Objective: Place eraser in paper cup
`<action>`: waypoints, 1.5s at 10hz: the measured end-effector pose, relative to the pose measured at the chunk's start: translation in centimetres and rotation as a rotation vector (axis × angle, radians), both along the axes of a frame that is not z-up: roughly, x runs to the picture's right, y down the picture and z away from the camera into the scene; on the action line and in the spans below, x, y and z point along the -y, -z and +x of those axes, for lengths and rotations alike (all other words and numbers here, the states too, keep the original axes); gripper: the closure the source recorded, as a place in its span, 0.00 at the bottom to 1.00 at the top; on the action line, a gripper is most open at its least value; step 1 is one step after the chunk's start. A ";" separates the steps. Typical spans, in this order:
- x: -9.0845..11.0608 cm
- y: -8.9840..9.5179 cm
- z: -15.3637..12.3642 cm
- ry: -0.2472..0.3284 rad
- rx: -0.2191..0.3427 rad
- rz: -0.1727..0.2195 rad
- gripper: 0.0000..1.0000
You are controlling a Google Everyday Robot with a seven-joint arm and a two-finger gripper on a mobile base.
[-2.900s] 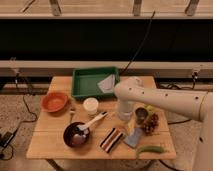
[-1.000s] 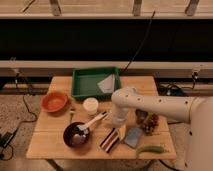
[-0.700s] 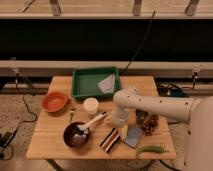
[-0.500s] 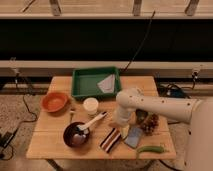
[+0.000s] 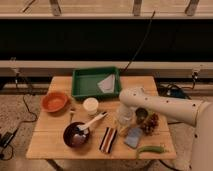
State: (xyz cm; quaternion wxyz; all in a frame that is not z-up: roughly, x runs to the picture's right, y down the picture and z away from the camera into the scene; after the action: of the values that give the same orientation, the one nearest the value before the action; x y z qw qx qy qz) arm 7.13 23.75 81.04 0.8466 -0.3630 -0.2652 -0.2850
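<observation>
Eraser [image 5: 107, 140] is seen lying flat on the table [image 5: 47, 141] at lower centre, with the gripper [image 5: 123, 124] low, just to its upper right (its grip cannot be made out). A grasp across the narrow width is advised, so it can be lifted level toward the paper cup [image 5: 90, 106], up-left.

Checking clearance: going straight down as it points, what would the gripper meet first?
Likely bare table between the eraser and the light blue pad, where the gripper hangs low; depth is unclear.
</observation>
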 end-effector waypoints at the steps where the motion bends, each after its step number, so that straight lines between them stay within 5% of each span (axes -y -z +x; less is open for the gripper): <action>1: 0.2 0.3 -0.1 0.001 0.006 0.004 1.00; 5: 1.2 0.7 0.2 0.021 -0.003 0.031 0.97; 12: 2.3 0.1 0.7 0.069 -0.035 0.106 0.25; 15: 2.4 0.8 0.5 0.088 -0.024 0.125 0.20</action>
State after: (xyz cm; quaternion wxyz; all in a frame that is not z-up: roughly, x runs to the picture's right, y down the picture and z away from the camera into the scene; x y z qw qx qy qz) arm 7.63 21.30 80.27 0.8575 -0.3240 -0.2202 -0.3335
